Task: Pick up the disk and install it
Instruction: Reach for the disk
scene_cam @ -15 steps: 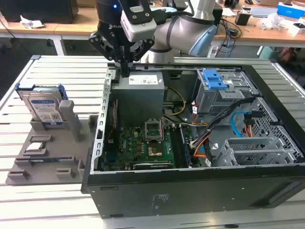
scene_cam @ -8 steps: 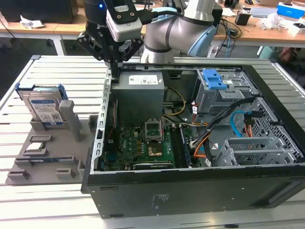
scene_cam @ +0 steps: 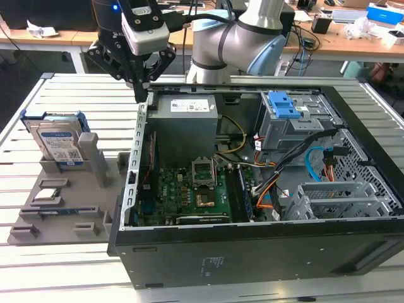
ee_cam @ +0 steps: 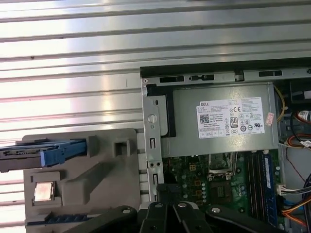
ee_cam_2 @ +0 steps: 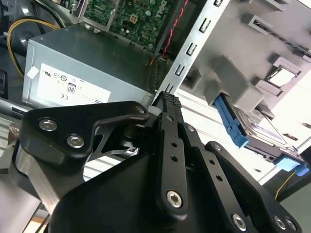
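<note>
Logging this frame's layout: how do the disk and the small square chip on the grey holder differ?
The disk stands on edge in the grey holder; the chip lies flat in it. The disk is much larger than the chip. The disk has a blue bracket and label; the chip is bare silver. Both sit outside the computer case, the gripper touching neither.

surface: slatted metal table (scene_cam: 44,265), glare on slats | behind: cluttered wooden desks (scene_cam: 353,44) | floor (scene_cam: 19,82): dark, perhaps carpet
</note>
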Action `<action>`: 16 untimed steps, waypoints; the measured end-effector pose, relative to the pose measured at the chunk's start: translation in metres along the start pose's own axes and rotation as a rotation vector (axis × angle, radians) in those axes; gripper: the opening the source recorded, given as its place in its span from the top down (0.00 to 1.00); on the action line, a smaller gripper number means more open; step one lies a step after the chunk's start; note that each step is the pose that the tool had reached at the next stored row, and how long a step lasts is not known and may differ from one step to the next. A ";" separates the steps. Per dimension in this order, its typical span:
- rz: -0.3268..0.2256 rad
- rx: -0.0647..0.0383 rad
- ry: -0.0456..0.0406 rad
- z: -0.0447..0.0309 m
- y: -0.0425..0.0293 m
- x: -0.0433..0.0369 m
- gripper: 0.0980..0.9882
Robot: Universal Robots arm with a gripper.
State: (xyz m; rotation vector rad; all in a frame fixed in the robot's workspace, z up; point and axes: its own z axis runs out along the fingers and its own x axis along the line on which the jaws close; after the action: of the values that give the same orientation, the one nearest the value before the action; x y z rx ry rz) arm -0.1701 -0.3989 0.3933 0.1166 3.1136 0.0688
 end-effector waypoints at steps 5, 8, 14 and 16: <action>0.000 0.000 0.0000 -0.0002 -0.0007 0.0090 0.99; 0.000 0.000 0.0000 -0.0003 -0.0010 0.0133 0.99; 0.000 0.000 0.0000 -0.0007 -0.0018 0.0248 0.99; 0.000 0.000 0.0000 -0.0007 -0.0020 0.0274 0.99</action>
State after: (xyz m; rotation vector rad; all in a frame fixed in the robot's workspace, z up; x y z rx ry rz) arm -0.1976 -0.3989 0.3933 0.1165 3.1136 0.0689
